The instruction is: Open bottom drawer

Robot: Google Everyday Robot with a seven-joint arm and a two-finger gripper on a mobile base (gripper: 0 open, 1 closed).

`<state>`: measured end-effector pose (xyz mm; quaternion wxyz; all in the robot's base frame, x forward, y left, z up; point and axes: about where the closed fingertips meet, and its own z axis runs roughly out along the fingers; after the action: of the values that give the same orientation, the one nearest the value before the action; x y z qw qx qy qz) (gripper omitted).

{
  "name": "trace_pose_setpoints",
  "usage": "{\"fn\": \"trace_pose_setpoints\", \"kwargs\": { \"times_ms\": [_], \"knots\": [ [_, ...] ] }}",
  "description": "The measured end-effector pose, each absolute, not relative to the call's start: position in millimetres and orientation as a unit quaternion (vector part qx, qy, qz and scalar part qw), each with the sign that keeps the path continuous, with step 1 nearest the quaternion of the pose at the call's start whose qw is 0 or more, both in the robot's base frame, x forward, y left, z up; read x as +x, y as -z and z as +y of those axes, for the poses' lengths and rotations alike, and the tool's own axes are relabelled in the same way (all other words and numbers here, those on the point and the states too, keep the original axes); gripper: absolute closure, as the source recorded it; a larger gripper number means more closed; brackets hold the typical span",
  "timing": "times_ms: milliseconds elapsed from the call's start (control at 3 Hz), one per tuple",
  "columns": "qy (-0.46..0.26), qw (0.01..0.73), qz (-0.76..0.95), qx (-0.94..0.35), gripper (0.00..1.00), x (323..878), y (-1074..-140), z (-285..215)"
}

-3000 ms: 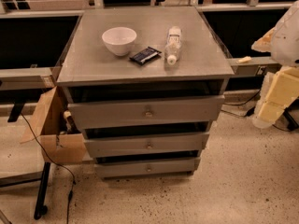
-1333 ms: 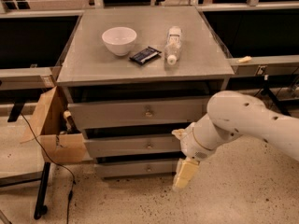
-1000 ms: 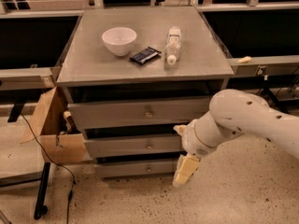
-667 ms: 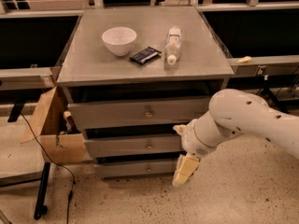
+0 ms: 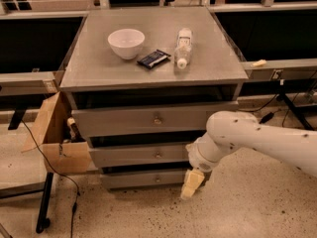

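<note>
The bottom drawer is the lowest and narrowest grey front of the cabinet, with a small round knob at its centre. It looks shut or nearly shut, set back under the middle drawer. My gripper is a cream-coloured tip that points down at the floor. It hangs in front of the bottom drawer's right end, to the right of the knob and apart from it. My white arm comes in from the right edge and covers the right ends of the middle and bottom drawers.
The top drawer is the widest. On the cabinet top lie a white bowl, a dark packet and a clear bottle. An open cardboard box, a cable and a black stand leg are at the left.
Three seconds ago my arm was at the right edge, away from the cabinet. It has swung in front of the lower drawers. Over the last second it has kept moving.
</note>
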<state>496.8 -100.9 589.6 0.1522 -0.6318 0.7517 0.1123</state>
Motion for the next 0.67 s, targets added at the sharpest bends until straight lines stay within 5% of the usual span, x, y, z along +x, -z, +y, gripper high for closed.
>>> {"fn": "trace_pose_setpoints", "kwargs": {
  "times_ms": [667],
  "knots": [
    [-0.173,0.141,0.804,-0.552,0.00,531,-401,-119]
  ]
}}
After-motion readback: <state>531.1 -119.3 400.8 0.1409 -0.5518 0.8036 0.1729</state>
